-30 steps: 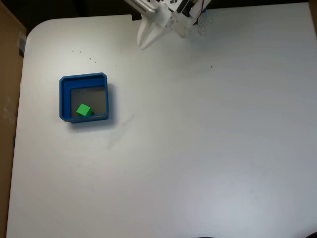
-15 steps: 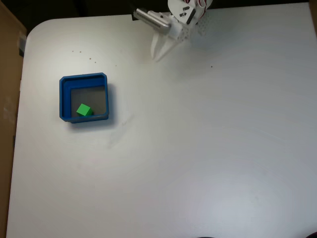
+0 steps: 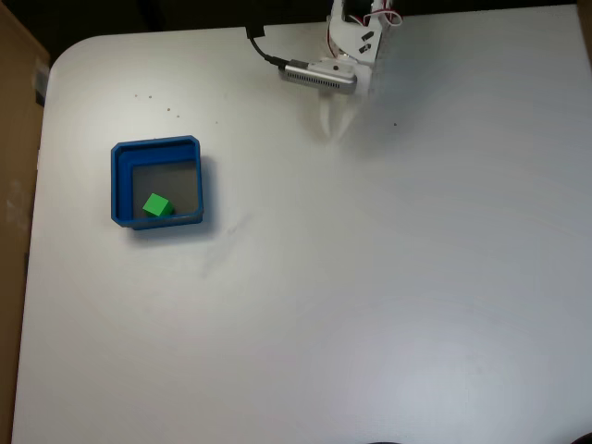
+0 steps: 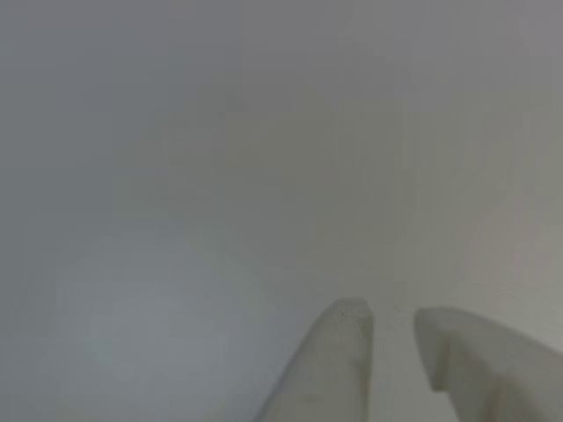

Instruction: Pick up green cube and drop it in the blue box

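Note:
The green cube [image 3: 157, 205] lies on the grey floor of the blue box [image 3: 118, 185], near its front-left corner in the fixed view. My white gripper [image 3: 333, 128] hangs over bare table at the top centre, far to the right of the box, with its fingers pointing down the picture. In the other view the gripper [image 4: 393, 318] rises from the bottom edge, its two pale fingertips [image 4: 352, 316] a narrow slit apart with nothing between them. It is shut and empty.
The white table [image 3: 370, 277] stretches wide to the right and front of the box. A brown board [image 3: 14, 185] lines the left edge. A black cable [image 3: 264, 51] runs to the camera on the arm.
The arm has swung to the right along the top of the table, away from the box. Cube and box have not moved.

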`<move>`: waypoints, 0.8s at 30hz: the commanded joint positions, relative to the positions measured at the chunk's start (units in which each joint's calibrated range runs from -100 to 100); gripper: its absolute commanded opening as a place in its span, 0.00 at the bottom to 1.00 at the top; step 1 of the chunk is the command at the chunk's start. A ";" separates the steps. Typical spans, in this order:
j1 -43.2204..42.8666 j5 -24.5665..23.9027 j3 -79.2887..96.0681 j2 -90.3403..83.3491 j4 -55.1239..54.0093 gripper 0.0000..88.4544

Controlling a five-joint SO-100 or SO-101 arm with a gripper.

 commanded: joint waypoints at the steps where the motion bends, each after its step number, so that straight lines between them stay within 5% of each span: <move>1: -5.61 -0.10 0.27 -1.00 -0.82 0.01; 24: -16.88 0.10 0.27 -1.00 -0.82 0.01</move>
